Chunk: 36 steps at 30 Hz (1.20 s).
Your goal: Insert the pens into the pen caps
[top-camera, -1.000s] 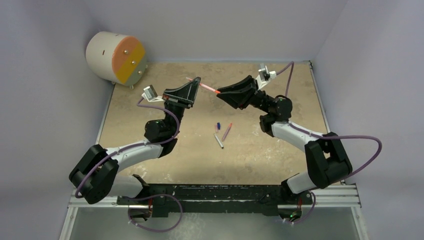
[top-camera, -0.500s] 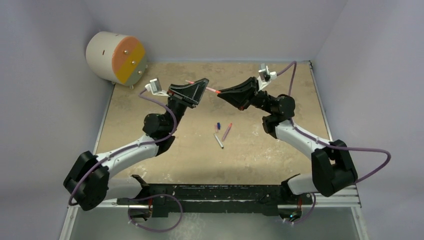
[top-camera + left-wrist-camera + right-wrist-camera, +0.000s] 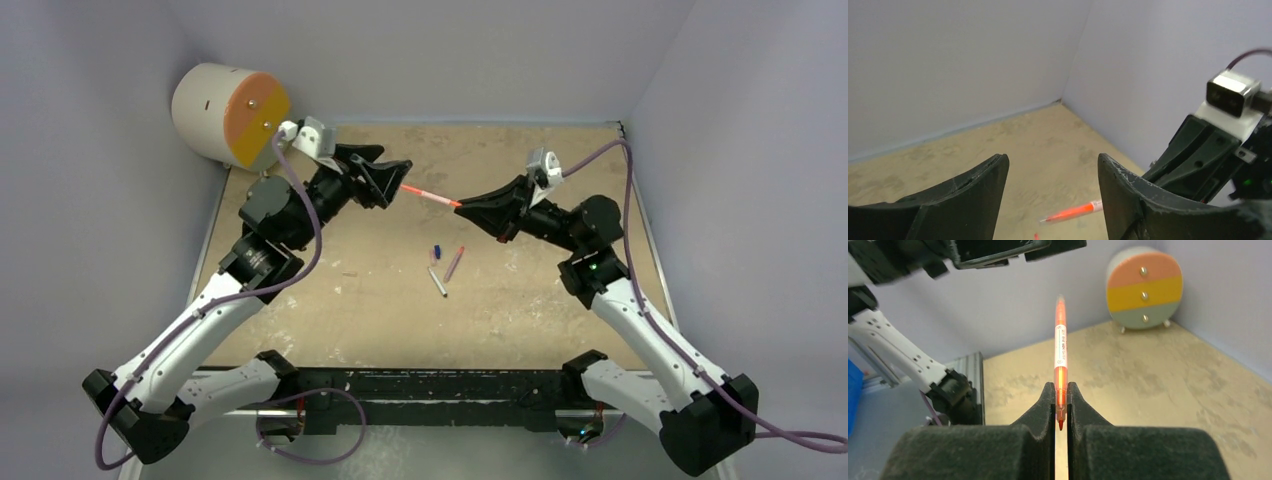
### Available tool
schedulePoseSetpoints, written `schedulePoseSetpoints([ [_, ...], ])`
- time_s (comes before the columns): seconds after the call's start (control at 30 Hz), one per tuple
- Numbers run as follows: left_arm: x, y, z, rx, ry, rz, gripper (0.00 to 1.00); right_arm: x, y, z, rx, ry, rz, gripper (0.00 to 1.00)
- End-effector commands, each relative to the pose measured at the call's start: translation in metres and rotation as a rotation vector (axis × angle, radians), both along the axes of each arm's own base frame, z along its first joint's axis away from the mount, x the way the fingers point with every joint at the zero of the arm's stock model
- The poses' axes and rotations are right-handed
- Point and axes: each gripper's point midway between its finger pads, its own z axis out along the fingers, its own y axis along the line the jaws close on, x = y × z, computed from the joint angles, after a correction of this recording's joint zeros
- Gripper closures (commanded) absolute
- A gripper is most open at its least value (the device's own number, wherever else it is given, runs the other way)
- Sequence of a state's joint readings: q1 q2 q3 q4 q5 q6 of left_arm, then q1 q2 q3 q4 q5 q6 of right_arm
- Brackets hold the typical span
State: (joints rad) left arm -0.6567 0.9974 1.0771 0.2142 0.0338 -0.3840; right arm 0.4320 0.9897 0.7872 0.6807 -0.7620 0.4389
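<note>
An orange-red pen (image 3: 431, 196) hangs in the air over the table, level, between the two grippers. My right gripper (image 3: 462, 206) is shut on its right end; in the right wrist view the pen (image 3: 1060, 347) sticks straight out past the gripper (image 3: 1061, 388), its red tip between the pads. My left gripper (image 3: 400, 182) stands open just left of the pen's free end, apart from it. The left wrist view shows the pen (image 3: 1073, 212) below the wide gap of that gripper (image 3: 1053, 161). On the table lie a dark blue pen cap (image 3: 437, 251), a pinkish pen (image 3: 454, 263) and a white pen (image 3: 438, 282).
A round cream drum with an orange and yellow face (image 3: 232, 115) stands at the back left corner, also seen in the right wrist view (image 3: 1143, 290). Grey walls close in the tan table (image 3: 330, 300) at the back and sides.
The left gripper opened and let go of the orange-red pen. The right gripper shut on the pen's other end and carried it slightly right.
</note>
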Motion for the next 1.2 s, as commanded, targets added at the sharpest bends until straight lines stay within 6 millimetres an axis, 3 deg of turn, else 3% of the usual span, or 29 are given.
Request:
schedulePoseSetpoints([
  [0.0, -0.006, -0.008, -0.062, 0.410, 0.081, -0.088, 0.32, 0.017, -0.008, -0.032, -0.194, 0.054, -0.102, 1.00],
  [0.17, -0.020, -0.029, -0.108, 0.607, 0.186, -0.301, 0.30, 0.014, -0.002, -0.066, -0.311, 0.200, -0.023, 1.00],
  [0.33, -0.038, -0.025, -0.118, 0.688, 0.134, -0.382, 0.29, 0.004, -0.003, -0.052, -0.308, 0.189, -0.001, 1.00],
  [0.47, -0.050, -0.028, -0.117, 0.694, 0.097, -0.447, 0.32, -0.007, -0.001, -0.056, -0.332, 0.169, 0.067, 1.00],
  [0.67, -0.061, -0.041, -0.147, 0.719, 0.179, -0.588, 0.35, -0.013, 0.003, -0.052, -0.317, 0.140, 0.124, 1.00],
  [0.73, -0.067, -0.048, -0.156, 0.720, 0.194, -0.657, 0.40, -0.015, 0.005, -0.052, -0.315, 0.141, 0.145, 1.00],
  [0.83, -0.070, -0.053, -0.166, 0.730, 0.209, -0.688, 0.44, -0.019, 0.006, -0.051, -0.314, 0.136, 0.169, 1.00],
  [0.97, -0.064, -0.055, -0.172, 0.732, 0.228, -0.659, 0.41, -0.023, 0.007, -0.050, -0.308, 0.130, 0.193, 1.00],
  [1.03, -0.067, -0.057, -0.172, 0.727, 0.221, -0.680, 0.50, -0.022, 0.007, -0.051, -0.309, 0.131, 0.187, 1.00],
  [1.17, -0.071, -0.058, -0.169, 0.715, 0.207, -0.694, 0.81, -0.021, 0.007, -0.052, -0.311, 0.136, 0.184, 1.00],
])
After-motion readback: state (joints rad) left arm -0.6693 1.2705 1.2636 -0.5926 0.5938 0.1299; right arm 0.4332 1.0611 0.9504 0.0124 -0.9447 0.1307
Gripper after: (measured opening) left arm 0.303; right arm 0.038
